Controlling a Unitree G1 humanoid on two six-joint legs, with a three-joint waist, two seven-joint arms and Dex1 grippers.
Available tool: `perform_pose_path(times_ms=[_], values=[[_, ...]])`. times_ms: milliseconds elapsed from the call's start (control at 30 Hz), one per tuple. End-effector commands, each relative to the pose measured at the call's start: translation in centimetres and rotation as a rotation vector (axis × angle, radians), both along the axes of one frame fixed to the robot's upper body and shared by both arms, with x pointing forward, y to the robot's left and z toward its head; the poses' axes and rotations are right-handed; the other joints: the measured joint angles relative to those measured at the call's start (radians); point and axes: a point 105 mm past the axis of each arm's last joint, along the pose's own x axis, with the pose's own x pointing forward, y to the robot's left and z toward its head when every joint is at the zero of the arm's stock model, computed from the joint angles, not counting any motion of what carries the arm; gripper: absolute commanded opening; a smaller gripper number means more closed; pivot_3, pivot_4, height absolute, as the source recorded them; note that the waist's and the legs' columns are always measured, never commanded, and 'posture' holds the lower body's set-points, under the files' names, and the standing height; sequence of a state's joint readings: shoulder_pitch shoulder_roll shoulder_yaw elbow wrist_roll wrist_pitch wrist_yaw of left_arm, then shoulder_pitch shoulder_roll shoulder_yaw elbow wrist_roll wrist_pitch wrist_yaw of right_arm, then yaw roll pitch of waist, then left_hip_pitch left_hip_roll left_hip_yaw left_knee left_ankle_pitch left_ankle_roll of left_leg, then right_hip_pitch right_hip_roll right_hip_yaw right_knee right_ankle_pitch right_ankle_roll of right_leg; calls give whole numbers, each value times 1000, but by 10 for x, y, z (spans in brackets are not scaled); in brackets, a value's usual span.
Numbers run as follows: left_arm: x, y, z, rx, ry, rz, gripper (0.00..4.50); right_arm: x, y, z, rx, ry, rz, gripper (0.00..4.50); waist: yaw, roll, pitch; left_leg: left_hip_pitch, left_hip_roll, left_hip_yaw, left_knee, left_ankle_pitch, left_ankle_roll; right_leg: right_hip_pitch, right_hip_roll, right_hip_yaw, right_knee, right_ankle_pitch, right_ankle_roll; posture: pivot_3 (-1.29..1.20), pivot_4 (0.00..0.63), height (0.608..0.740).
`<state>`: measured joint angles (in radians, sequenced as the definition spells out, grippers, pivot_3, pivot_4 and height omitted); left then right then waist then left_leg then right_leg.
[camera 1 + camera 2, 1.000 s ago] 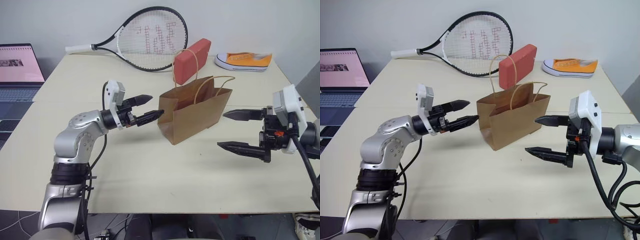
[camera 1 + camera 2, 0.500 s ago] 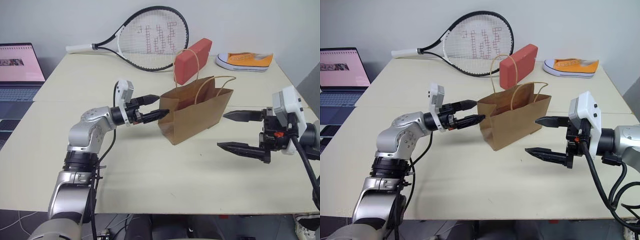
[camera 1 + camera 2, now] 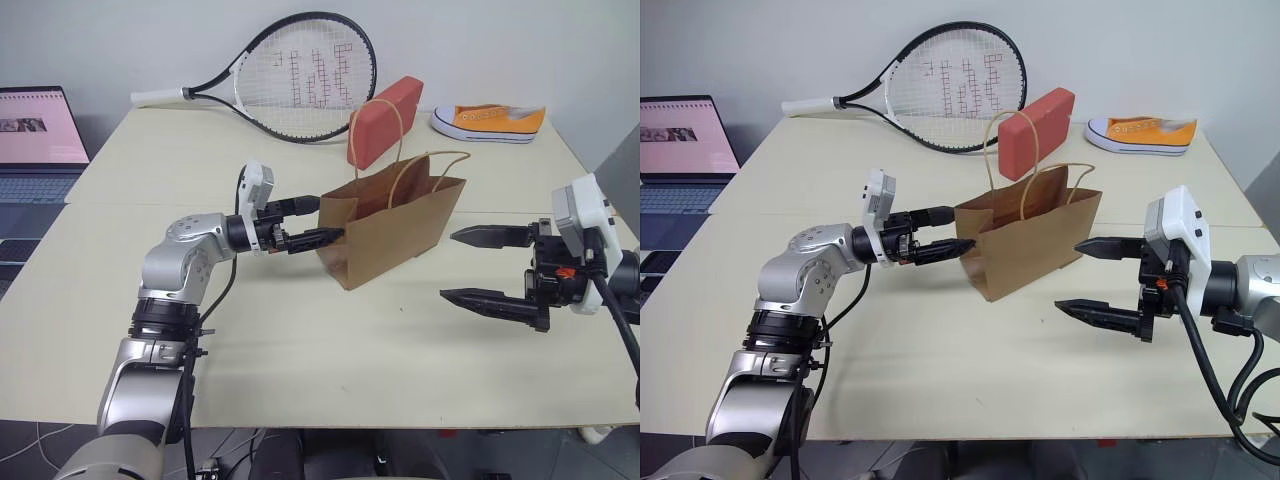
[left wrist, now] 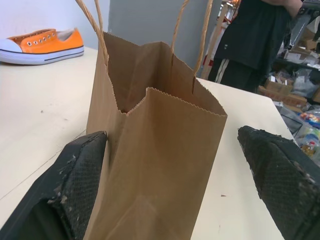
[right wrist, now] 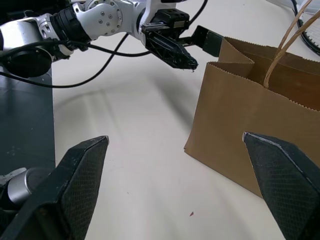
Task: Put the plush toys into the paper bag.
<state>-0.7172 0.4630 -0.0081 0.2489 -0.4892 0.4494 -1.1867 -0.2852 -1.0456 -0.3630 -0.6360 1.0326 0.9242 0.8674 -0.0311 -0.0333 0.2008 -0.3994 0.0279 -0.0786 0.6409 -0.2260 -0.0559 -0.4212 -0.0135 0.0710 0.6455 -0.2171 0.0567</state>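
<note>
Since a second ago, your left gripper [image 3: 318, 220] has swung in from short of the bag to the near end of the paper bag [image 3: 395, 225], and the bag stands where it stood.

From the head views, you see the left gripper level, spread wide, one finger by the end fold at the rim and the other at the side panel lower down; whether either touches the paper is hard to tell from here. Your right gripper [image 3: 487, 267] hangs beside the bag's other end, well open, holding nothing. The bag stands upright in the table [image 3: 300, 340] middle, handles up. Behind it the red block [image 3: 385, 118] is partly covered by a handle, beyond that the tennis racket [image 3: 290, 75] and the orange sneaker [image 3: 490, 122]. A laptop [image 3: 40, 140] is cut off at the left edge.

On the left wrist view, the fingers [image 4: 82, 175] straddle the bag's narrow end; its inside is in shadow, so you can't tell the contents. A person [image 4: 255, 45] stands behind, cropped at the top.

On the right wrist view, the right fingers [image 5: 75, 185] stand wide, with the bag's rim cut off at the edge.
</note>
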Motion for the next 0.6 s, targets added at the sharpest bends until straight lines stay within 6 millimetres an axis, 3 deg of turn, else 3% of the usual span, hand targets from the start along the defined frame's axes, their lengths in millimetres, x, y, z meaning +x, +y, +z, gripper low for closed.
perform_pose_path(times_ms=[33,233,500,600], values=[[-6,-10,7,13,-72,-12,4480,-3,0,7,-5,-45,2,4500,0,0,0,0,0,0,0,0,0,0,0,0,0,0,0,0,150,740],[-10,-18,-3,25,-83,63,4480,-2,-1,6,-8,-68,-11,4500,0,0,0,0,0,0,0,0,0,0,0,0,0,0,0,0,150,740],[2,-32,-7,-20,-149,203,4480,4,2,4,-8,-122,-16,4500,2,0,0,0,0,0,2,0,0,1,0,0,0,0,1,0,150,740],[1,-35,-6,-32,-174,200,3849,4,4,3,-6,-124,-9,4500,0,0,0,0,0,0,2,0,0,1,0,1,0,0,1,0,150,740]])
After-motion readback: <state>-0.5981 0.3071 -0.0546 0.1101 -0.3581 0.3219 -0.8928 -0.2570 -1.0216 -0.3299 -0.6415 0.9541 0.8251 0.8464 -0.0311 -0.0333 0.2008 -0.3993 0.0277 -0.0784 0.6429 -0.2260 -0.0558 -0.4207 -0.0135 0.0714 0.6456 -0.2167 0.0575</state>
